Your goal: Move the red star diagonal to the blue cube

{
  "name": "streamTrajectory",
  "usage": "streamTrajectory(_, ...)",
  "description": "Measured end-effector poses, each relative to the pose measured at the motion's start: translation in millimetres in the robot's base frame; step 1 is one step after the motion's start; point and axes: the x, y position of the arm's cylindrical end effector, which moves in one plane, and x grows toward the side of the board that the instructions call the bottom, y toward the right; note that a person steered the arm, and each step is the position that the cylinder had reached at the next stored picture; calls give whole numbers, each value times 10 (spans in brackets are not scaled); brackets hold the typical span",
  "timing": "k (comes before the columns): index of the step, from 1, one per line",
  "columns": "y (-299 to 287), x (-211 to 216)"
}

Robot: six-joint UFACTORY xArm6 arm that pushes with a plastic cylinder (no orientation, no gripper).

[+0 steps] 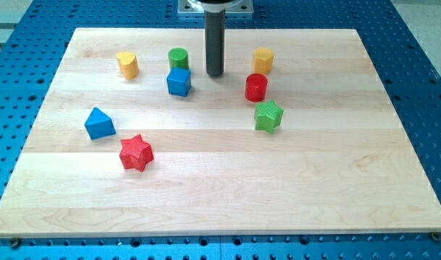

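The red star [136, 152] lies at the view's lower left of the wooden board [227, 195]. The blue cube [179, 81] sits near the view's top, up and to the right of the star, just below a green cylinder [178, 58]. My tip [215, 74] is the lower end of a dark rod coming down from the view's top centre. It stands just right of the blue cube, with a small gap, and far from the red star.
A blue triangular block [99, 123] lies up-left of the star. A yellow block [128, 65] is at the top left. A yellow cylinder [263, 60], a red cylinder [256, 87] and a green star [268, 116] stand right of my tip.
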Motion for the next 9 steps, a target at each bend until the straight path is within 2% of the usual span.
streamTrajectory(1, -179, 26)
streamTrajectory(3, -617, 750)
streamTrajectory(5, -132, 1264)
streamTrajectory(6, -360, 1810)
streamTrajectory(8, -1092, 1471)
streamTrajectory(9, -1112, 1358)
